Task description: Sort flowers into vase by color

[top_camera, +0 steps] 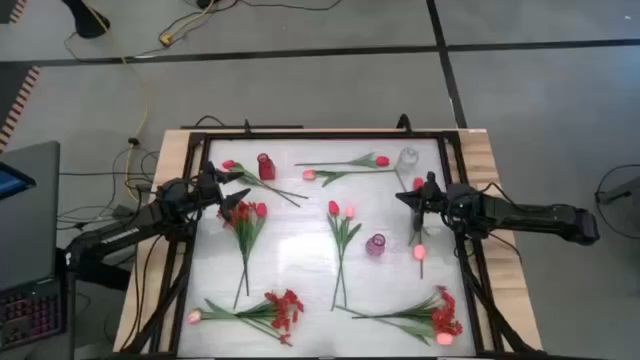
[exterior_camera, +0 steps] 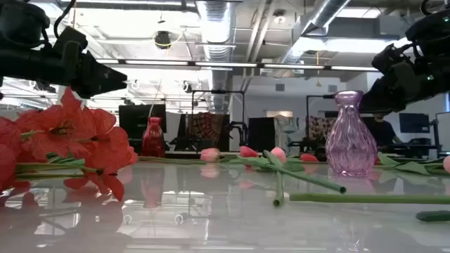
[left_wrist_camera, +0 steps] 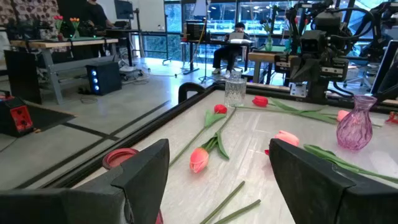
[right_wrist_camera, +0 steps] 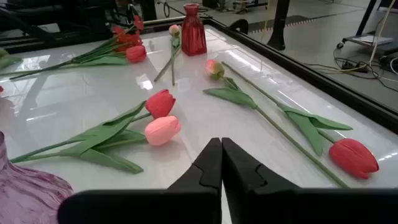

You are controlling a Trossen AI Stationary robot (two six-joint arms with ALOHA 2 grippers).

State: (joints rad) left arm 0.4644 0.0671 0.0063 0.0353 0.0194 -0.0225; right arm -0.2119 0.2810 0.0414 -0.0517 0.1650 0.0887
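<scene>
Three vases are standing on a glossy white table in a workshop. Flowers are lying flat, stems running in mixed directions. Left gripper is hovering spread; right gripper is hovering pressed together, empty.

Left arm: dark, near-black casing in chunky jointed segments, with black cables trailing off its rear end.
Right arm: the same dark finish, a long smooth tubular forearm widening into a blocky wrist housing.
Left tool: two broad, flat black fingers with squared, angular edges and a matte surface.
Right tool: two black fingers tapering to slim pointed tips, rising from a wide black crossbar.
Surface detail: in the low view both arms showed as bulky black housings with stepped edges and small cable loops; no markings or screws could be made out.
</scene>
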